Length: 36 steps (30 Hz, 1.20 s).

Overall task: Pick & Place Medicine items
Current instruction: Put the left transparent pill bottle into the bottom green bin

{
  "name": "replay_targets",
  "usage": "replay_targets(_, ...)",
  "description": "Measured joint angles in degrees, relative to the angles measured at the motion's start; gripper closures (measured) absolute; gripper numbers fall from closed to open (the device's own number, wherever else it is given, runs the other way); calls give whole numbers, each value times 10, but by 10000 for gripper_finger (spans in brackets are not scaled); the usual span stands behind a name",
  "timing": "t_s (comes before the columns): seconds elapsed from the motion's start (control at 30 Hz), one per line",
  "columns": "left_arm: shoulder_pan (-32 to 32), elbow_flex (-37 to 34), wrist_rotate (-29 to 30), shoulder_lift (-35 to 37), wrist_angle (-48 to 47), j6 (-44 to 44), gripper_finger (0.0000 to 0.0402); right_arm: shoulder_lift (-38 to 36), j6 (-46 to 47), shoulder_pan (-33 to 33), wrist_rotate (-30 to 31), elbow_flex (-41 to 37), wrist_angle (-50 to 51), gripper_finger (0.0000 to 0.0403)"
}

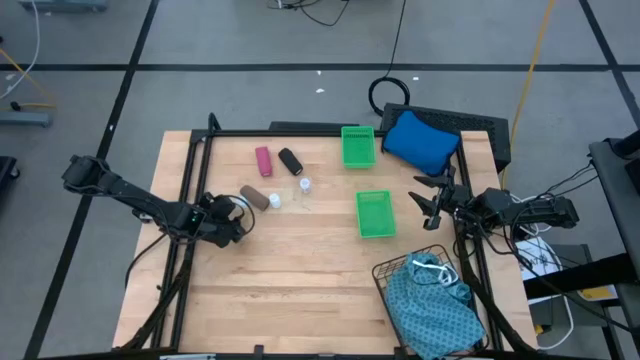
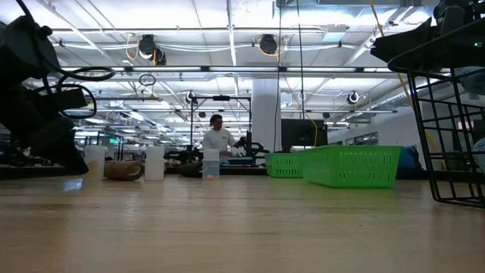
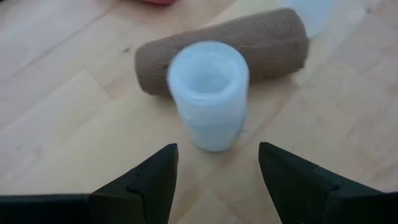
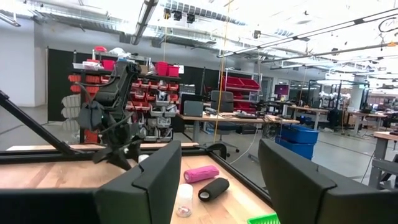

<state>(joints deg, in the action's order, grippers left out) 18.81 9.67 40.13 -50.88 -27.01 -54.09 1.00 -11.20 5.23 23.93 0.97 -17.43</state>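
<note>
Your left gripper (image 3: 214, 180) sits low over the table (image 1: 300, 290) with its fingers (image 3: 143, 186) spread apart and nothing between them. Just ahead of the gap stands a small white vial (image 3: 209, 93), upright, and right behind it lies the brown roll (image 3: 249, 46) on its side, touching or nearly touching the vial. From above, your left arm reaches in from the table's left edge, stretched low and bent at the elbow, with the gripper (image 1: 232, 218) close to the brown roll (image 1: 255, 199).

Beyond that, the pink roll (image 1: 263, 161) and the black roll (image 1: 290, 161) lie side by side farther back, with two more white vials (image 1: 304, 185) between them and the near green tray (image 1: 375, 214). A second green tray (image 1: 358, 146) sits behind it.

Your right gripper (image 1: 432, 195) hangs raised by the table's right edge, beside the blue pillow (image 1: 420, 142), fingers (image 4: 149, 180) parted and empty, pointing across toward the rolls. A wire basket (image 1: 400, 272) holding a patterned cloth (image 1: 435, 310) stands in front of that arm.
</note>
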Motion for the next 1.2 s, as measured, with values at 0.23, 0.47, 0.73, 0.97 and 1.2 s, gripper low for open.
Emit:
replay_targets(0.23, -25, 0, -9, -31, 78, 60, 170, 0, 0, 0, 0, 0, -1, 195)
replay_targets(0.47, -48, 0, -12, -78, 139, 121, 170, 0, 1, 0, 0, 0, 1, 198)
replay_targets(0.73, -66, 0, -11, -116, 203, 107, 170, 0, 2, 0, 0, 0, 1, 193)
replay_targets(0.97, -80, 0, -8, -157, 247, 138, 170, 0, 2, 0, 0, 0, 2, 197)
replay_targets(1.2, -82, 2, -4, -195, 265, 131, 181, 0, 2, 0, 0, 0, 2, 196)
